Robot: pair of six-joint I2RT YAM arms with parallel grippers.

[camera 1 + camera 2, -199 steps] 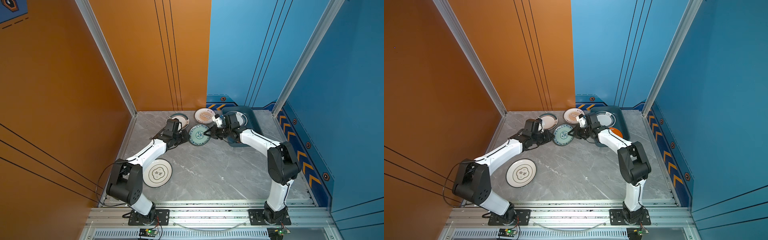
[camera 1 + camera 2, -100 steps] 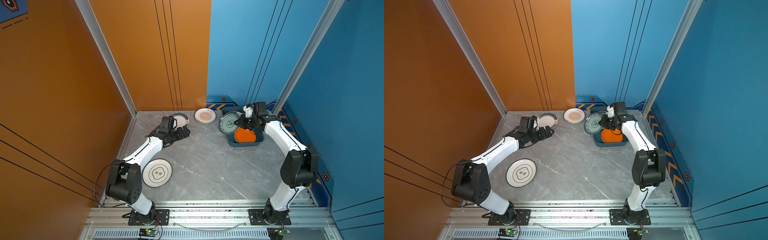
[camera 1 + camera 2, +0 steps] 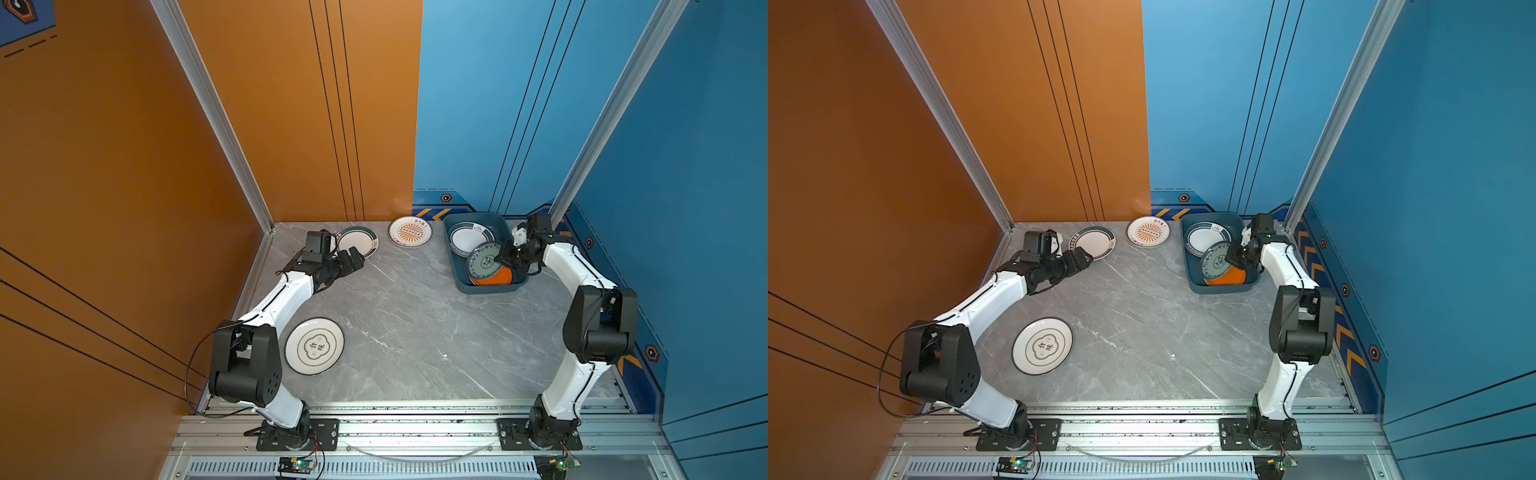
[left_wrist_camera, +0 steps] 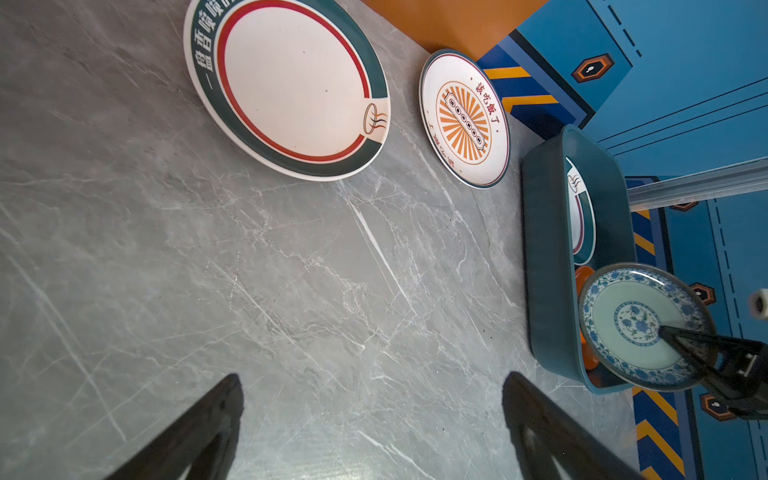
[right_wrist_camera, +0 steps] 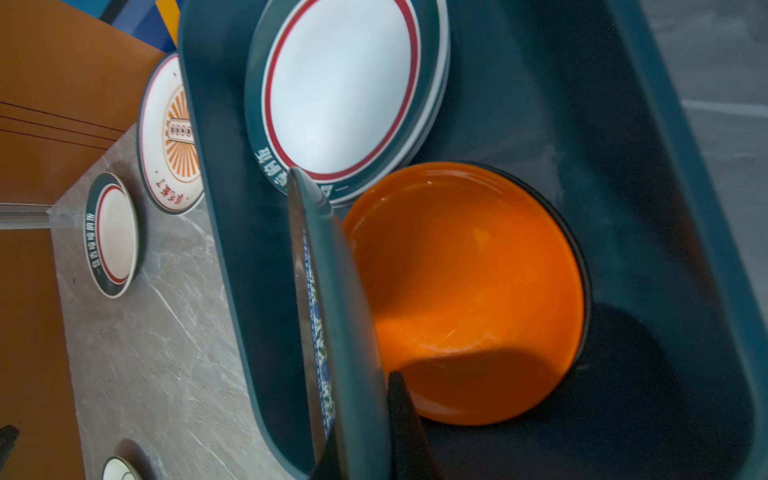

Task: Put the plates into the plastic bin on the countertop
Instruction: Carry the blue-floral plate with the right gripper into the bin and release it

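Right wrist: plastic bin (image 5: 249, 291) holds orange plate (image 5: 478, 291), green-rimmed plates (image 5: 340, 91).

The left arm (image 3: 286, 297) reaches forward and low, and the left gripper (image 3: 356, 258) at its end holds its fingers (image 4: 199, 428) spread wide, empty. The right arm (image 3: 575, 266) folds inward from a raised elbow, its right gripper (image 3: 502, 261) pinched on the teal patterned plate (image 3: 482, 264).

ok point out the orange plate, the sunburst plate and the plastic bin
orange plate (image 5: 478, 291): right wrist view, centre of its well
sunburst plate (image 3: 410, 232): a top view, middle of the sunburst
plastic bin (image 4: 544, 257): left wrist view, outer side wall
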